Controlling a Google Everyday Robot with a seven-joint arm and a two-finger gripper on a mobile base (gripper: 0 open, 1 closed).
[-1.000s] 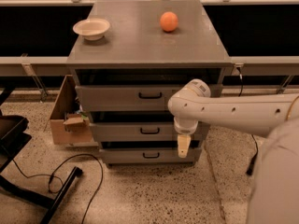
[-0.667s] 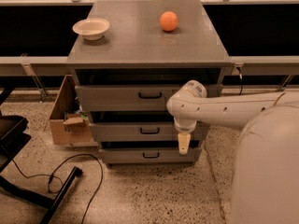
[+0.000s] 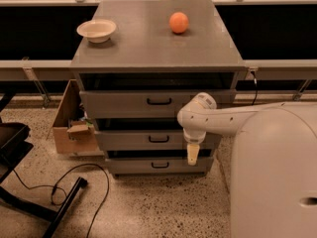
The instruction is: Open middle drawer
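Observation:
The grey cabinet (image 3: 148,48) has three drawers. The middle drawer (image 3: 129,140) has a medium-height front with a small black bar handle (image 3: 158,139) at its centre. Its front stands in line with the other two fronts. My gripper (image 3: 192,155) hangs tip-down from the white arm (image 3: 218,118), in front of the right part of the middle drawer. Its tip reaches down over the bottom drawer (image 3: 133,166). It is right of the handle and apart from it. The taller top drawer (image 3: 119,104) is above.
A white bowl (image 3: 96,30) and an orange ball (image 3: 179,22) sit on the cabinet top. A cardboard box (image 3: 72,130) stands left of the cabinet. A black cable (image 3: 74,187) and a black stand leg (image 3: 64,207) lie on the floor at left. My white body (image 3: 277,172) fills the lower right.
The gripper has moved lower, still right of the middle drawer's handle. My white body fills more of the lower right. The drawers look unchanged.

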